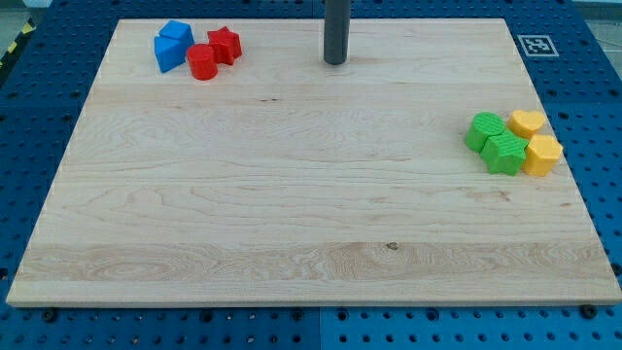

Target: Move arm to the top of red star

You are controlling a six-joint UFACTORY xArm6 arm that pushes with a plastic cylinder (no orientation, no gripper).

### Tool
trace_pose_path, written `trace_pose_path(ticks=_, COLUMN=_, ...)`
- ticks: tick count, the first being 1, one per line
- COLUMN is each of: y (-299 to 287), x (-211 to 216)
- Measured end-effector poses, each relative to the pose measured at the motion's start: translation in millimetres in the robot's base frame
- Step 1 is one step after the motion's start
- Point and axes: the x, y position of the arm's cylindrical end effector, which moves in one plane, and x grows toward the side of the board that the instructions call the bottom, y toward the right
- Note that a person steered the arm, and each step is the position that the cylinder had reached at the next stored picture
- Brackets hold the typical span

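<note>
The red star (224, 45) lies near the view's top left on the wooden board (292, 194). It touches a red cylinder (202, 61) on its lower left. Two blue blocks (173, 46) sit just left of them. My tip (335, 61) rests on the board near the view's top centre, well to the right of the red star and at about its height in the view.
At the view's right edge, two green blocks (495, 142) and two yellow blocks (535, 139) form a tight cluster. A black-and-white marker (535, 45) is at the board's top right corner. A blue pegboard (603, 117) surrounds the board.
</note>
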Motion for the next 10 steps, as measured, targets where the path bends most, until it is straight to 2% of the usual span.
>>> trace_pose_path(ticks=1, y=-23.9, x=-51.4)
trace_pose_path(ticks=2, y=-32.9, x=-64.9)
trace_pose_path(ticks=3, y=-37.8, x=-65.1)
trace_pose_path(ticks=5, y=-99.4, x=-84.2)
trace_pose_path(ticks=10, y=-139.3, x=-84.6)
